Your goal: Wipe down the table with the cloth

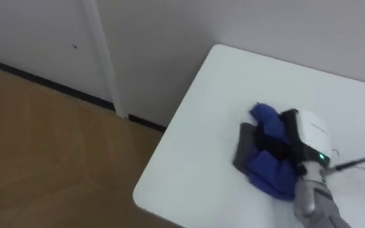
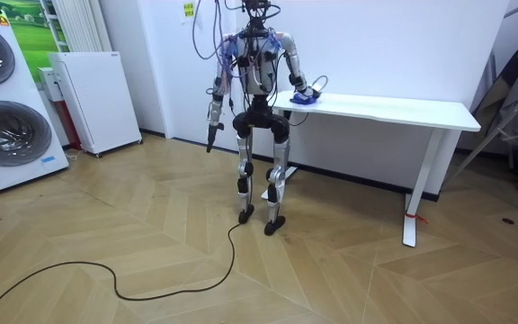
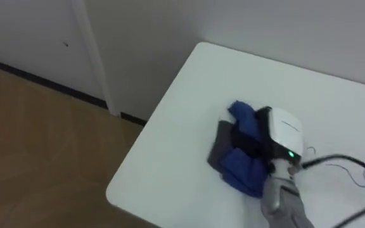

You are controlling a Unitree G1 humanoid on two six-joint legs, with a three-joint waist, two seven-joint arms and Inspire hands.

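Right hand (image 1: 310, 134) rests on top of a crumpled blue fabric cloth (image 1: 266, 170); we cannot tell whether it grips the cloth or presses it flat. Cloth lies on the white rectangular tabletop (image 1: 195, 152), near its left end. Robot stands at that end. Left hand (image 2: 210, 135) hangs at its side, open.

cloth: blue, with a dark grey part at its 9 o'clock side (image 1: 270, 174)
cloth state: crumpled, bunched in a heap
cloth place: on the table top, at 4 o'clock in the eye view, near the left edge
table: white, flat, round-cornered (image 1: 214, 107), near corner at the cloth's 7 o'clock
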